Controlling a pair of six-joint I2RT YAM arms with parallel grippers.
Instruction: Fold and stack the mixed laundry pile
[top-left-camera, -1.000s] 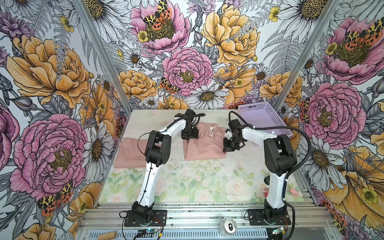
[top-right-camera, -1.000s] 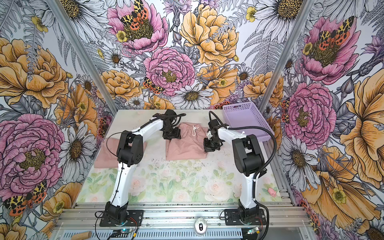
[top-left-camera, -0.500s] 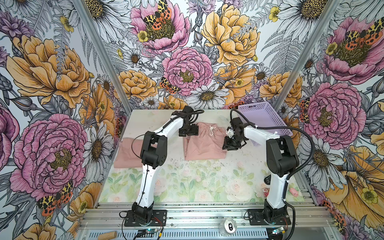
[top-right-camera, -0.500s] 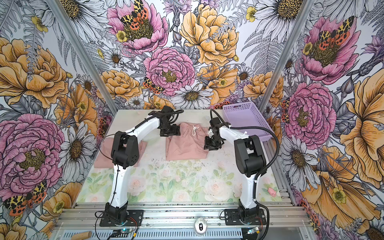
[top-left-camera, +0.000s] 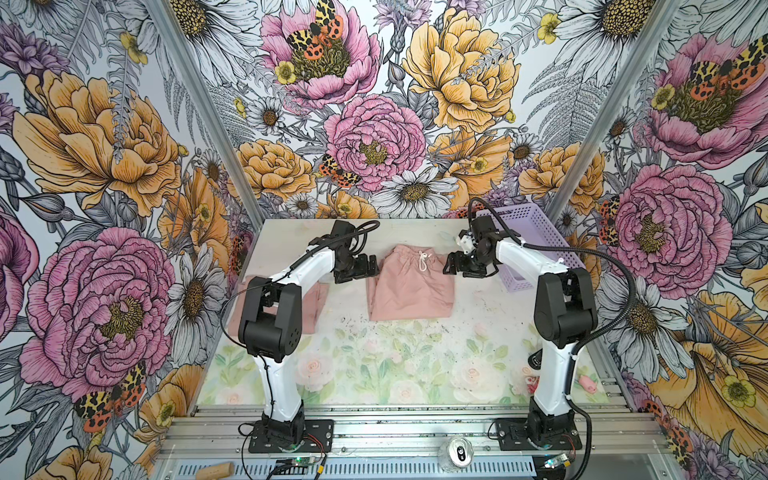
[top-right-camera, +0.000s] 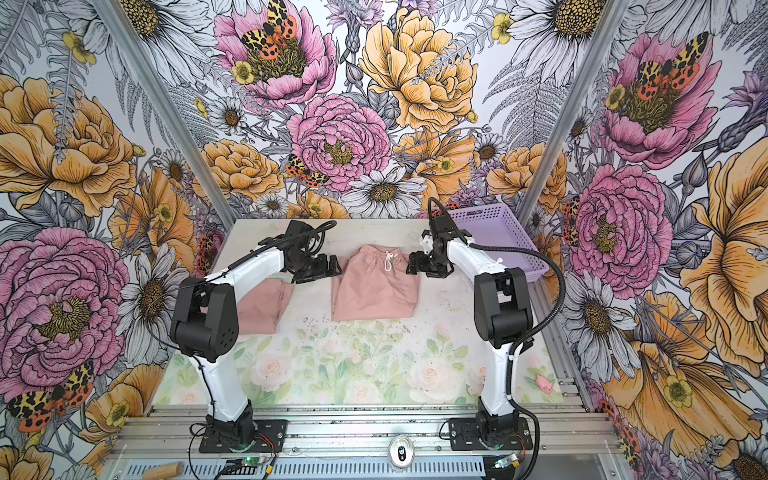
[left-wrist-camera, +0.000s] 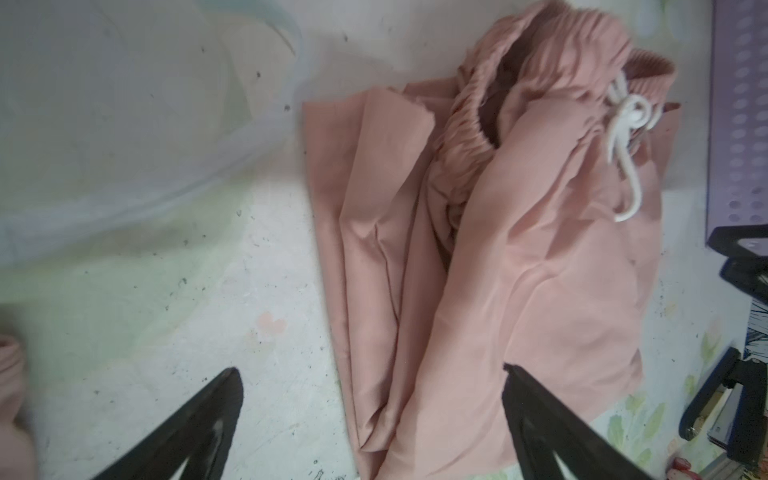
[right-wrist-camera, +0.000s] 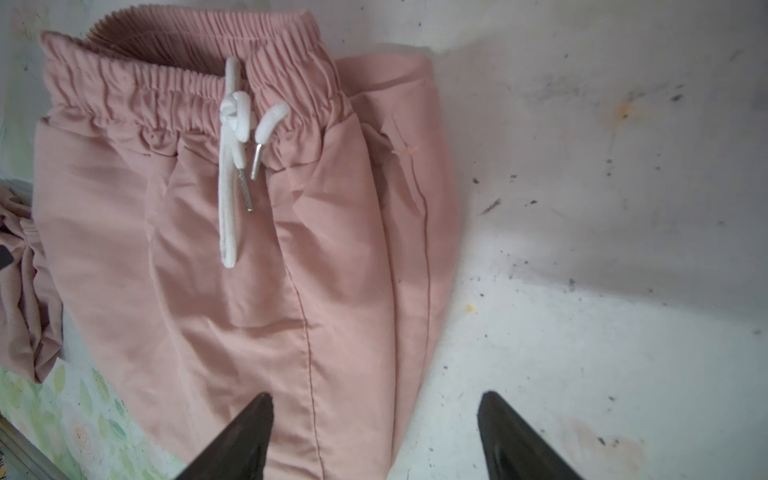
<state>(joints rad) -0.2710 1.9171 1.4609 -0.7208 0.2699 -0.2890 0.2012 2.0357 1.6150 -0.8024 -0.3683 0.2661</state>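
Left arm (top-left-camera: 306, 266), right arm (top-left-camera: 524, 258), jaws apart

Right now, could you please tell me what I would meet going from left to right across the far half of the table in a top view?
folded pink garment → left gripper → pink drawstring shorts → right gripper → lavender basket

Dusty-pink drawstring shorts (top-left-camera: 409, 291) folded flat mid-table, second pink garment (top-left-camera: 313, 307) lying apart, leftward

The floral table (top-left-camera: 374, 365) bears pink shorts (top-left-camera: 409, 291), another pink garment (top-left-camera: 311, 311) and a lavender basket (top-left-camera: 536, 232).
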